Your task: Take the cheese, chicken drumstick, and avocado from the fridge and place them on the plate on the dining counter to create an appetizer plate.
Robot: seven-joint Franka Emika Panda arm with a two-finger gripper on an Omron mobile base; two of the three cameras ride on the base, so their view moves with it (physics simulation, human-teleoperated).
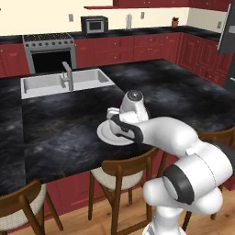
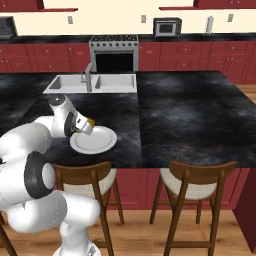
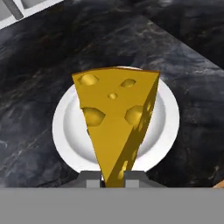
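Plate (image 2: pixel 97 141) on black dining counter (image 2: pixel 190 120)

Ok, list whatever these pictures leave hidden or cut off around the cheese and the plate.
- Gripper: the cheese covers the gap between its fingertips in the hand view.
- Plate: the arm hides its right part in the left base view.
- Cheese above the plate's far rim in the right base view: mostly behind the hand.
- Fridge: cut by the right edge, left base view.

The plate (image 3: pixel 65 127) surface below the held cheese (image 3: pixel 116 127) is bare. Surrounding tabletop (image 2: pixel 190 120) is open; the sink (image 2: pixel 92 82) with its faucet (image 2: pixel 88 75) stands well apart behind.
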